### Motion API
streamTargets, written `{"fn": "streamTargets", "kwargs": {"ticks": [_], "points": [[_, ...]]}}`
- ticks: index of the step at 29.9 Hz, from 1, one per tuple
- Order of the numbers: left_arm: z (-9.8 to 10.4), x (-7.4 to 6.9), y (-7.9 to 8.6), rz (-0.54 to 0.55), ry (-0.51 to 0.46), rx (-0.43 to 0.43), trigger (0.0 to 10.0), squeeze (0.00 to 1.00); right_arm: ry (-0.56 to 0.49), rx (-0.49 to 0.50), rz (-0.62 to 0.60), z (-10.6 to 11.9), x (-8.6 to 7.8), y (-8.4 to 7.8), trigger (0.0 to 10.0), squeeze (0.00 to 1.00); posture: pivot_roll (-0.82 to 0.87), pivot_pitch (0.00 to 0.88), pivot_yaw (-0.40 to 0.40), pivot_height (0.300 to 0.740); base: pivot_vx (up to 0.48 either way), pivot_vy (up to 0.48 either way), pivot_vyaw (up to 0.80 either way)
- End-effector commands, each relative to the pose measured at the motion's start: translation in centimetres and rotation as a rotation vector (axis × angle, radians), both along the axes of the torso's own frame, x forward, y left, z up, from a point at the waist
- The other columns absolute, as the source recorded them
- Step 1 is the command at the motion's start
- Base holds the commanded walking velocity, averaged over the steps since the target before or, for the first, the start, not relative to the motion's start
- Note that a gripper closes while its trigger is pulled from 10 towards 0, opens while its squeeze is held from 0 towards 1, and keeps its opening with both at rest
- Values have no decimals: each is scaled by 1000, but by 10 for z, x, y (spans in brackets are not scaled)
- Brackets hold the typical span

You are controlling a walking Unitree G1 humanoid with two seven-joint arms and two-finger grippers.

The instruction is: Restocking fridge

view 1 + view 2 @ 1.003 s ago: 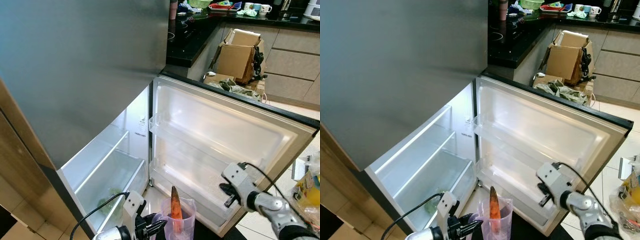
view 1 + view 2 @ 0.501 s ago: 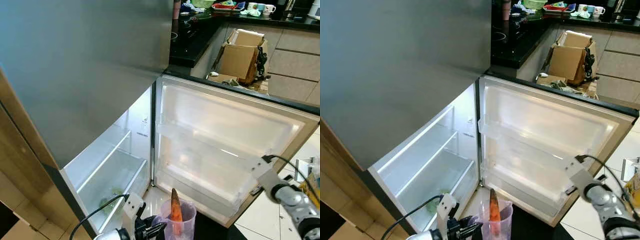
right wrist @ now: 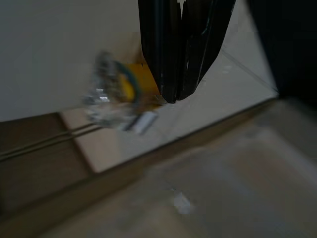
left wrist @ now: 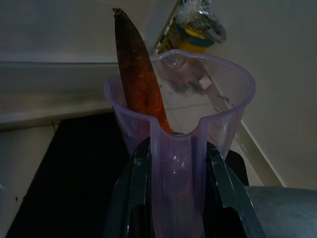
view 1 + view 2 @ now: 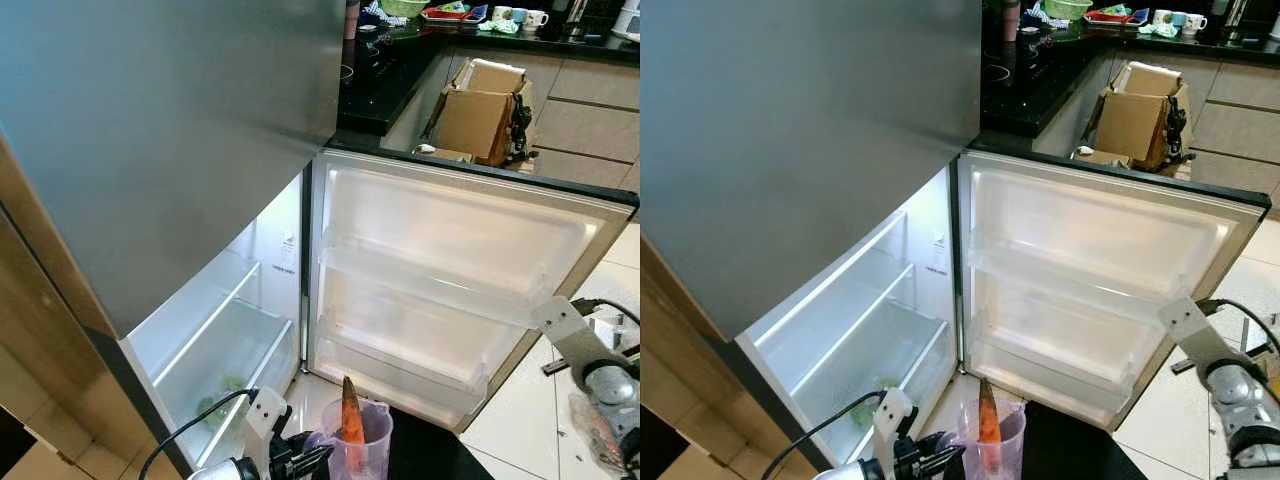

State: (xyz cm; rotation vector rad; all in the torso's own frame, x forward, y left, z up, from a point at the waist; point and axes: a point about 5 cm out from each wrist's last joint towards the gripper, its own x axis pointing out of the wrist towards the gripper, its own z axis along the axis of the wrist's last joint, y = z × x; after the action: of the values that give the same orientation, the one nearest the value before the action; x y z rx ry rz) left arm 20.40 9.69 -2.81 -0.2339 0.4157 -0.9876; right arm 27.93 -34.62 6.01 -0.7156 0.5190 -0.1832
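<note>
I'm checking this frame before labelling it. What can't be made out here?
- Green item in the fridge's lower drawer: too small and dim to identify.
- Carrot's lower end: hidden by the left gripper's fingers and jug handle.
- Yellow packet in the right wrist view: blurred, partly behind the right gripper.

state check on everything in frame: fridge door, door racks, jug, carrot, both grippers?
Fridge door: swung wide open.
Door racks: empty.
Measuring jug: upright, held by its handle.
Carrot: standing tilted in the jug, tip above the rim.
Left gripper: shut on the jug handle.
Right gripper: fingers together, holding nothing.
</note>
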Motion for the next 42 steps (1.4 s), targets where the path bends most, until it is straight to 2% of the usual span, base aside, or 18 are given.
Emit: {"fn": "streamTargets", "kwargs": {"ticks": [1, 2, 6, 8, 9, 14, 18, 19, 21, 27, 33, 38, 42], "points": [[4, 4, 3, 16, -42, 17, 10000, 0, 89, 102, -8, -28, -16, 11, 10000, 0, -78, 0, -2, 740, 0, 0, 0], [4, 4, 3, 16, -42, 17, 10000, 0, 89, 102, -8, -28, -16, 11, 10000, 0, -78, 0, -2, 740, 0, 0, 0], [5, 8, 4, 62, -61, 31, 10000, 0, 195, 225, -44, -66, -42, 32, 10000, 0, -83, 0, -1, 740, 0, 0, 0], [5, 9, 5, 69, -66, 38, 10000, 0, 217, 239, -44, -72, -47, 35, 10000, 0, -83, 0, -1, 740, 0, 0, 0], [5, 10, 6, 86, -73, 47, 10000, 0, 271, 263, -43, -85, -59, 43, 10000, 0, -88, 0, -1, 740, 0, 0, 0], [6, 13, 6, 104, -83, 55, 10000, 0, 327, 303, -41, -99, -72, 53, 10000, 0, -88, 0, -1, 740, 0, 0, 0], [10, 22, 5, 161, -117, 74, 10000, 0, 435, 377, -34, -123, -100, 74, 10000, 0, -87, 0, -6, 740, 0, 0, 0], [10, 22, 5, 161, -117, 74, 10000, 0, 435, 377, -34, -123, -100, 74, 10000, 0, -87, 0, -6, 740, 0, 0, 0], [11, 25, 4, 169, -121, 73, 10000, 0, 485, 397, -22, -133, -112, 85, 10000, 0, -81, 0, -9, 740, 0, 0, 394], [12, 27, 2, 176, -124, 73, 10000, 0, 571, 425, -40, -146, -134, 96, 10000, 0, -77, 0, -7, 740, 0, 0, 781], [11, 27, 0, 165, -124, 89, 10000, 0, 629, 428, -64, -153, -150, 97, 10000, 0, -76, 0, -6, 740, 0, 0, 781], [10, 26, -1, 160, -123, 95, 10000, 0, 660, 429, -63, -156, -157, 99, 10000, 0, -76, 0, -7, 740, 0, 0, 781], [9, 25, -4, 115, -112, 95, 10000, 0, 684, 432, -47, -158, -161, 103, 10000, 0, -77, 0, -2, 740, 0, 0, 781]]}}
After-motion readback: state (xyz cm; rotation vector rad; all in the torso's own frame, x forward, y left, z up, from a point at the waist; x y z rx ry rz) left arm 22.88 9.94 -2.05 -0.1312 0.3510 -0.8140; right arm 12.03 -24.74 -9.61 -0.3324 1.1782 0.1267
